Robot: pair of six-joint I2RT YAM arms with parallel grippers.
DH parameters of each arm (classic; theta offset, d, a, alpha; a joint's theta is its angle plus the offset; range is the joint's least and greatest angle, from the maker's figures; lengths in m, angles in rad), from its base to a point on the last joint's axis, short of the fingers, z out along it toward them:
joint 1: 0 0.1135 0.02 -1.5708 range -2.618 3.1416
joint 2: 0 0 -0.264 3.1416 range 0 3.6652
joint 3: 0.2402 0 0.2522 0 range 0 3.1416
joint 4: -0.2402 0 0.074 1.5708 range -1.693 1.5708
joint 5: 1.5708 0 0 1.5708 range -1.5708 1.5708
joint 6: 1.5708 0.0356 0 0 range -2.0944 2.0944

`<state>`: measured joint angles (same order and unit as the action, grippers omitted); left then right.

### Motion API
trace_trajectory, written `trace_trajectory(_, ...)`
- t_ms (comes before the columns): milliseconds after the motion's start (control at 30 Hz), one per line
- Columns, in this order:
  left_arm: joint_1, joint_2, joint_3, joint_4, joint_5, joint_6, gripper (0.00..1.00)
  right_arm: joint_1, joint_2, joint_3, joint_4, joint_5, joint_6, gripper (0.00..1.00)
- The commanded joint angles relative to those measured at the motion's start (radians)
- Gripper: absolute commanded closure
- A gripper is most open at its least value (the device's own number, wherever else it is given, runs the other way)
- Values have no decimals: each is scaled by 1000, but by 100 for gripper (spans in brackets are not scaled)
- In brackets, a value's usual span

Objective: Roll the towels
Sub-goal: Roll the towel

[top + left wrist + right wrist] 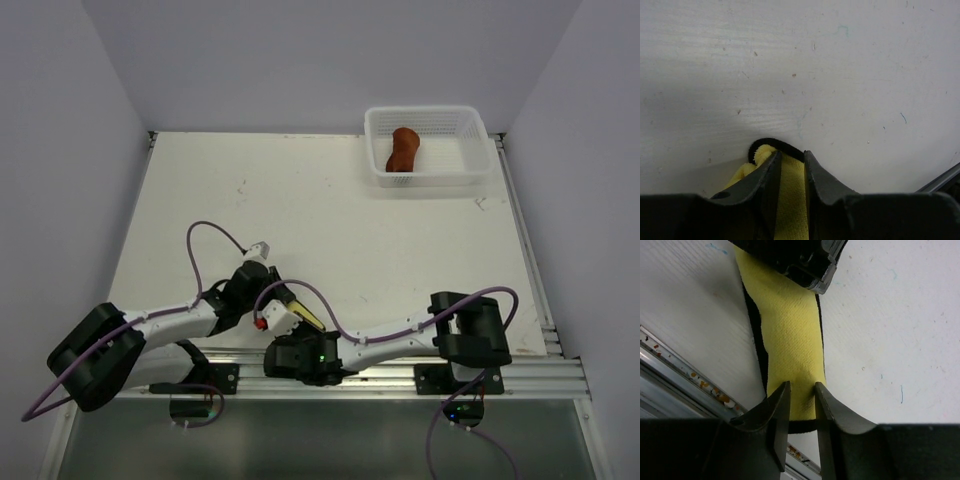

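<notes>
The yellow towel [307, 314] is a narrow strip with dark edging, lying between my two grippers near the table's front edge. My left gripper [792, 155] is shut on one end of the yellow towel [790, 200], and the dark hem curls out past the fingertips. My right gripper [801, 387] is part open over the other end of the yellow towel [790, 330], with both fingers over the cloth and the hem showing below them. The left gripper's body [795, 260] covers the strip's far end. The rust-brown towel [404, 148] lies rolled in the basket.
A white mesh basket [430, 178] stands at the back right of the table. The metal rail [685, 370] along the table's front edge runs just beside the right gripper. Both arms [400, 332] crowd together at the front middle.
</notes>
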<state>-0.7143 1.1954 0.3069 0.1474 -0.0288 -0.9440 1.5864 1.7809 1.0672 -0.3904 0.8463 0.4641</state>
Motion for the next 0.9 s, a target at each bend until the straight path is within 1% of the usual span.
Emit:
trace_trajectory(0,-17,23,-51,0,-69,-6,71,-22,-81,-4,-8,-39,19,69)
trace_trajectory(100,-24,26,-51,-14,-92,4,71,-52,-133,-22,8,-98,27,65)
trace_trajectory(133,-25,29,-51,-14,-97,5,71,-61,-150,-30,25,-136,27,62)
trace_trajectory(200,-27,29,-52,-14,-100,7,71,-103,-188,-55,42,-179,34,59)
trace_trajectory(233,-28,29,-54,-14,-105,8,71,-121,-199,-64,50,-200,39,52)
trace_trajectory(267,-30,30,-55,-14,-108,10,71,-141,-207,-73,67,-264,51,50)
trace_trajectory(300,-31,32,-55,-14,-109,10,71,-181,-222,-94,77,-292,60,49)
trace_trajectory(400,-36,38,-60,-14,-111,5,71,-227,-242,-139,128,-384,68,49)
trace_trajectory(600,-42,41,-71,-9,-117,-3,71,-241,-247,-174,194,-504,80,44)
trace_trajectory(867,-47,50,-69,-14,-114,-4,71,-250,-144,-200,237,-550,117,43)
